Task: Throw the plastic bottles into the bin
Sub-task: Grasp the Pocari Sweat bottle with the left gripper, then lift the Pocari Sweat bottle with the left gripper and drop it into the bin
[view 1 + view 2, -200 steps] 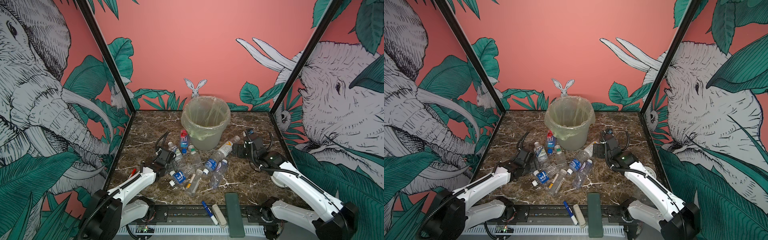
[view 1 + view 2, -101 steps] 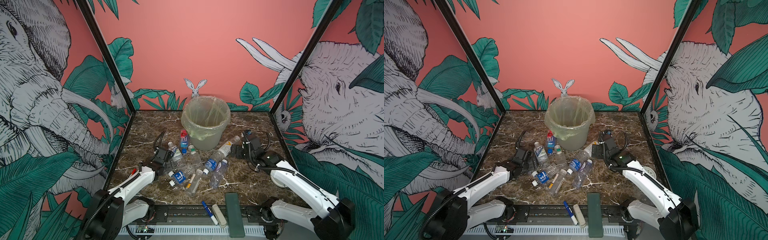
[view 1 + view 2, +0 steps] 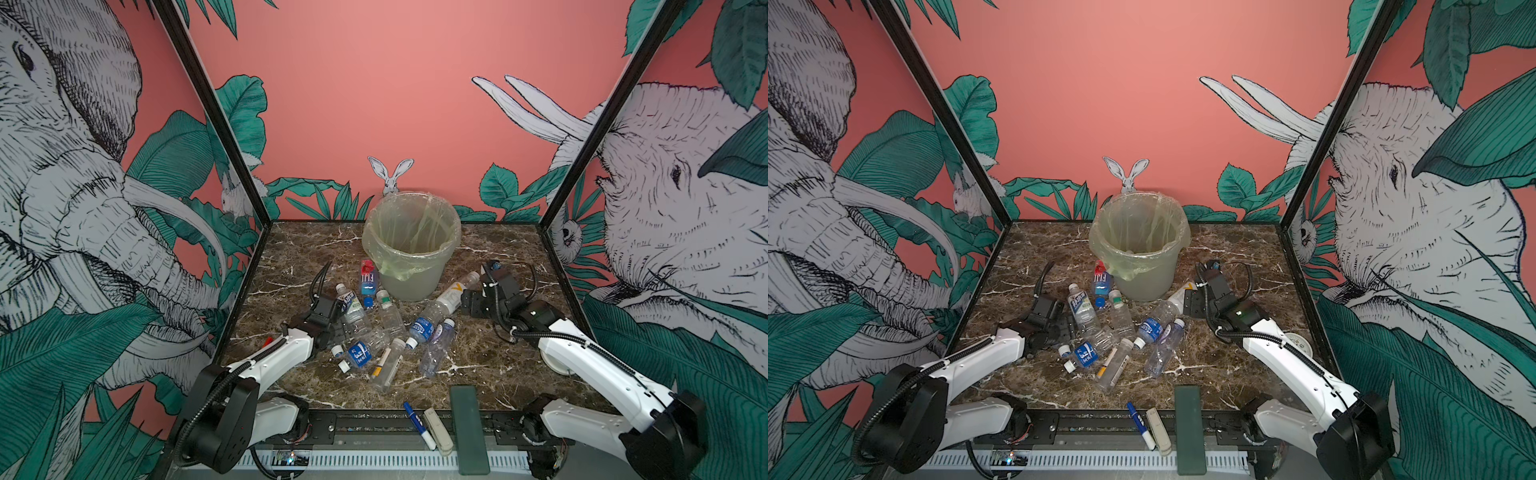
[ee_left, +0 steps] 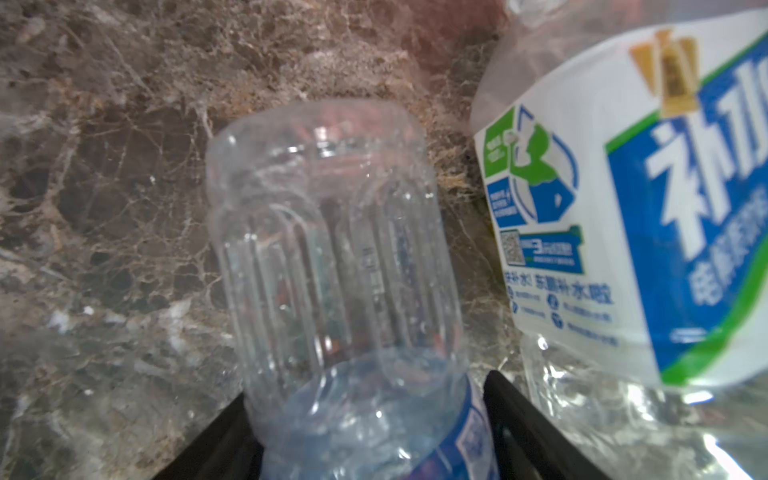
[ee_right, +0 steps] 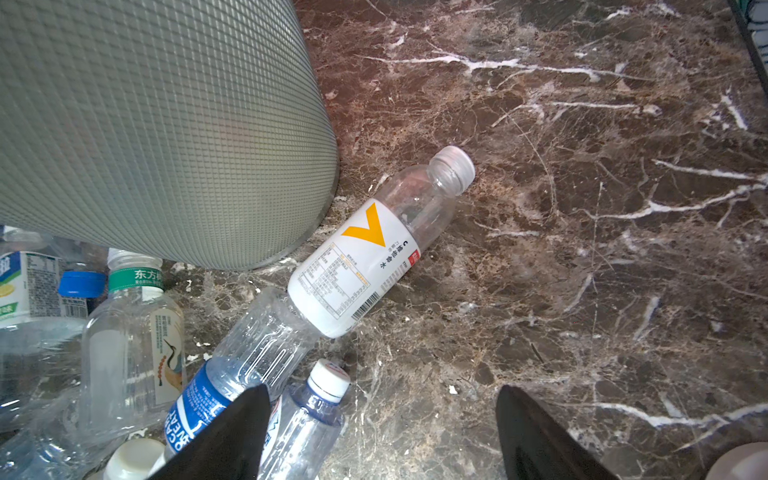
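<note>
Several plastic bottles (image 3: 390,332) lie in a heap on the marble in front of the bin (image 3: 409,282), which stands upright with its pale green bag; both top views show them. My left gripper (image 4: 365,395) is low at the heap's left edge (image 3: 338,324). Its jaws press both sides of a clear bottle with a blue label (image 4: 332,257) that lies on the table, beside a white-blue-green labelled bottle (image 4: 623,232). My right gripper (image 5: 382,390) stands open over bare marble. A white bottle with a yellow V (image 5: 365,257) lies ahead of it, next to the bin wall (image 5: 158,124).
A blue-and-white marker pen (image 3: 417,424), a pale stick (image 3: 438,430) and a flat dark green bar (image 3: 467,428) lie along the front rail. Printed walls close the table on three sides. A small white round thing (image 3: 1298,343) sits by the right arm.
Both grippers have narrowed. The left one has pushed into the heap and closed onto a bottle. The right one has edged toward the yellow-V bottle.
</note>
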Action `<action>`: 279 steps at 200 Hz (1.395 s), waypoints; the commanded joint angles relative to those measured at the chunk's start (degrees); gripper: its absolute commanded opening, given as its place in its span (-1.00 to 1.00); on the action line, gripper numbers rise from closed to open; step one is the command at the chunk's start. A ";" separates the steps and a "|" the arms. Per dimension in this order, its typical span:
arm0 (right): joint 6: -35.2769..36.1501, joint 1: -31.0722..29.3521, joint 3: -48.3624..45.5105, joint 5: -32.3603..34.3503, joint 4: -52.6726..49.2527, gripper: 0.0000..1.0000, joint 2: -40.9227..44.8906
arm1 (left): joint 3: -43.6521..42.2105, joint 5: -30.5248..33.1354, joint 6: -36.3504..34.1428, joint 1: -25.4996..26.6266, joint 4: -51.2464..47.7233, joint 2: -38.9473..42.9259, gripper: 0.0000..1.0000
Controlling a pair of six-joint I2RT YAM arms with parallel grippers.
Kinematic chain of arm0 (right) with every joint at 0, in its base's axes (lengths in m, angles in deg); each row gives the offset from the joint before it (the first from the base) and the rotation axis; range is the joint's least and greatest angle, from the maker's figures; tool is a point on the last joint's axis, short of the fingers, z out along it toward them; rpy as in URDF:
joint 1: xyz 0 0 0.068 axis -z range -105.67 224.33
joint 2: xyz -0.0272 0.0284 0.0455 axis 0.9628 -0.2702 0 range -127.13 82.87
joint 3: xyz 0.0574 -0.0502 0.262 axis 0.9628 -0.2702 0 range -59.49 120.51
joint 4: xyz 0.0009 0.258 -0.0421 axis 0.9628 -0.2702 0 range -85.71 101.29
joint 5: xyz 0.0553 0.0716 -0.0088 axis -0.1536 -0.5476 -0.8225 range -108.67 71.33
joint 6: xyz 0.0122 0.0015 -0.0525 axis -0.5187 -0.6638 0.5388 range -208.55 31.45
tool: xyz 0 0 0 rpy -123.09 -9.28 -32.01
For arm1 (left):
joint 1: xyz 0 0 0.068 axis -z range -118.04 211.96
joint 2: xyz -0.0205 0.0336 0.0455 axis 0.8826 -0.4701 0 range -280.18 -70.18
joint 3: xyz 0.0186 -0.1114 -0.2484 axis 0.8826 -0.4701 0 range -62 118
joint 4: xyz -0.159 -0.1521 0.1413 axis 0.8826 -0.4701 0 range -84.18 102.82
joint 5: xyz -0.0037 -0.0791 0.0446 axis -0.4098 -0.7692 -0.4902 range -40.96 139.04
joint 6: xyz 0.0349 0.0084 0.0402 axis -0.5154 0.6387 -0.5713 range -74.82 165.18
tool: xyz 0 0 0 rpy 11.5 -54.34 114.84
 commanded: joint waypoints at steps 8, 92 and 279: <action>-0.53 0.12 -0.08 -0.23 1.49 0.55 0.31 | -0.69 -0.07 -1.05 -0.38 1.08 0.58 0.46; -0.93 0.12 -0.83 -0.28 1.88 0.41 1.01 | -1.89 -0.08 -2.87 -0.31 0.11 7.37 0.26; 3.55 -0.23 -0.01 -2.95 7.46 0.42 -1.39 | -0.87 -17.82 -15.15 -0.19 4.59 34.70 0.26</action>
